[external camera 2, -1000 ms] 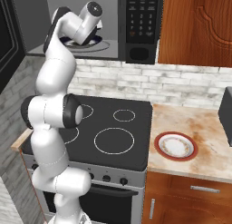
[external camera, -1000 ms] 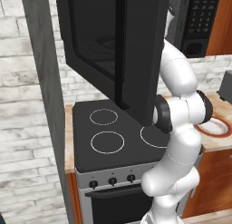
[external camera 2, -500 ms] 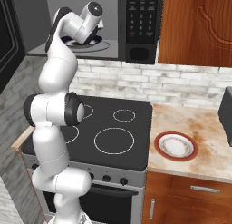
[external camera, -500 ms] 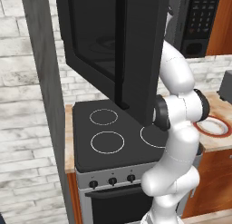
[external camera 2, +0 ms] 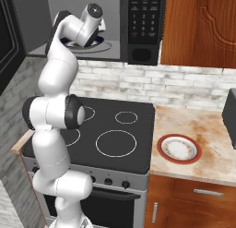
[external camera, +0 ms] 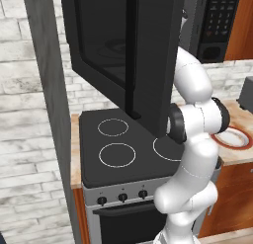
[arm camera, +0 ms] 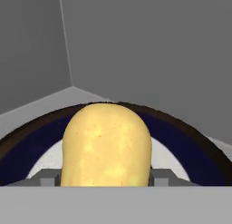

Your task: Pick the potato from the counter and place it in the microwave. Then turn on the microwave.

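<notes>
Hand view: you are looking at the yellowish-tan oval potato [arm camera: 106,146] sitting between the two grey fingertips [arm camera: 47,177], over a dark round turntable [arm camera: 190,141] and grey inner walls.
End effector: your end effector [external camera 2: 102,26] is pinching the potato inside the large black boxy microwave [external camera 2: 138,24].
Door: the microwave's wide dark glass door [external camera: 123,55] is hanging open.
Counter: the light tan marbled counter [external camera 2: 207,144] is carrying a white plate with red rim [external camera 2: 179,148].

Matt, faintly mottled yellow potato [arm camera: 106,146]; matt grey microwave [external camera 2: 138,24] interior; glossy black stovetop [external camera 2: 115,130]; marbled surface [external camera 2: 207,144].
</notes>
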